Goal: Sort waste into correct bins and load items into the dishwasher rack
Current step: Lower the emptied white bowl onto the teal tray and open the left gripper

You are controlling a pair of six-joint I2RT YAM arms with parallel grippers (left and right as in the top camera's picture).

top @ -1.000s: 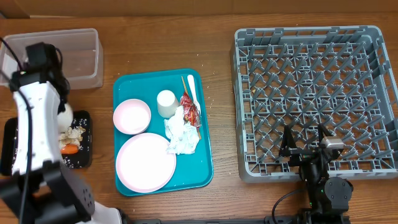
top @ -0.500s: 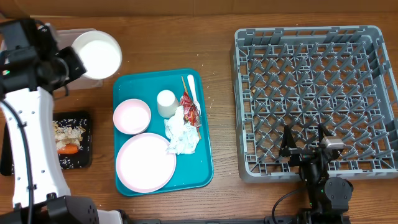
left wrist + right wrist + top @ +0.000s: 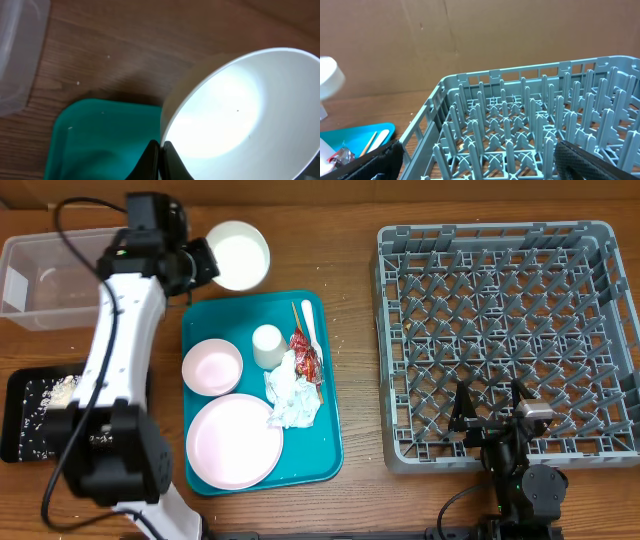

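My left gripper (image 3: 207,264) is shut on the rim of an empty white bowl (image 3: 238,255) and holds it above the table, behind the teal tray (image 3: 330,442); the left wrist view shows the bowl (image 3: 240,110) too. On the tray lie a pink bowl (image 3: 212,367), a plate (image 3: 234,441), a white cup (image 3: 267,346), a crumpled napkin (image 3: 292,398), a red wrapper (image 3: 304,352), a fork (image 3: 311,326) and chopsticks (image 3: 298,316). The black tray (image 3: 40,415) holds scraps. The clear tub (image 3: 55,277) is at the far left. My right gripper (image 3: 492,412) is open at the near edge of the grey rack (image 3: 505,340).
The rack (image 3: 530,130) fills the right wrist view with upright pegs. Bare wood lies between the teal tray and the rack.
My left arm has swung right, carrying the white bowl from above the black tray, past the clear tub, to behind the teal tray. Food scraps now lie in the black tray. The right arm is still.
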